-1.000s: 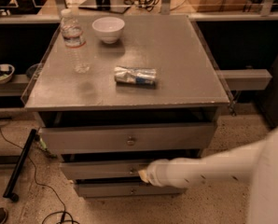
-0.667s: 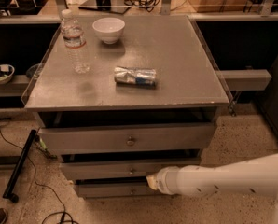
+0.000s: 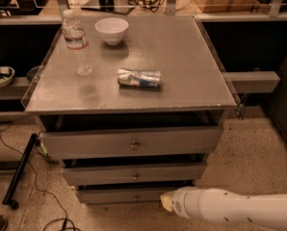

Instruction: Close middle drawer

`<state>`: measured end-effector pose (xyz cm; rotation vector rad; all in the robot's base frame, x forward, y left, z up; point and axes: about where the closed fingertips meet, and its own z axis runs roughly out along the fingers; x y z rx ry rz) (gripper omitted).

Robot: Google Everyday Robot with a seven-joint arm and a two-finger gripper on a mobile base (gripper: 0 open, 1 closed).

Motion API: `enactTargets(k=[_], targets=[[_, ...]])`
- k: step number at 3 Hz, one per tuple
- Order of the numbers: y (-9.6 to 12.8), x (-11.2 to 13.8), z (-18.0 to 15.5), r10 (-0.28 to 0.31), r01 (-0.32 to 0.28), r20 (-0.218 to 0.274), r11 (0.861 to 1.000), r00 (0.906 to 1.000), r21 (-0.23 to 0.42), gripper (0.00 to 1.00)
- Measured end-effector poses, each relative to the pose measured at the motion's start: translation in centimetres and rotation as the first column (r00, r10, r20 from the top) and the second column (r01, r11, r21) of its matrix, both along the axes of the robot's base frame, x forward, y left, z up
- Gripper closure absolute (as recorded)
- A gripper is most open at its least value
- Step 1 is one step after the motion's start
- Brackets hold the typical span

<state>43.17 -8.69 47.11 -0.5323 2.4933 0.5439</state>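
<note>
The middle drawer (image 3: 100, 173) sits under the front edge of the desk (image 3: 182, 61), partly pulled out. The gripper (image 3: 166, 202) hangs low, below the front-right corner; whether it is released or clenched cannot be told. The rigid panel probably slides lightly, so push flat beside the knob (image 3: 135, 176).

A: Dim, amber-tinted; strongest on the table top (image 3: 182, 71), coming from 12 o'clock.
B: Dull sheen there; soft shadows falling toward 6 o'clock from bottle (image 3: 77, 44) and bowl (image 3: 111, 30).
A: Black gap above the middle drawer (image 3: 134, 173).
B: Palest at 5 o'clock: gripper (image 3: 166, 202), by the lowest drawer front (image 3: 124, 195), glowing off-white.
</note>
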Motion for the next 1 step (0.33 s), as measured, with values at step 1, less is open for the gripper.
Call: enactTargets(k=[1], targets=[[-0.25,-0.07,0.02,-0.007,0.007,0.000,1.000,1.0000,0.001,0.73]])
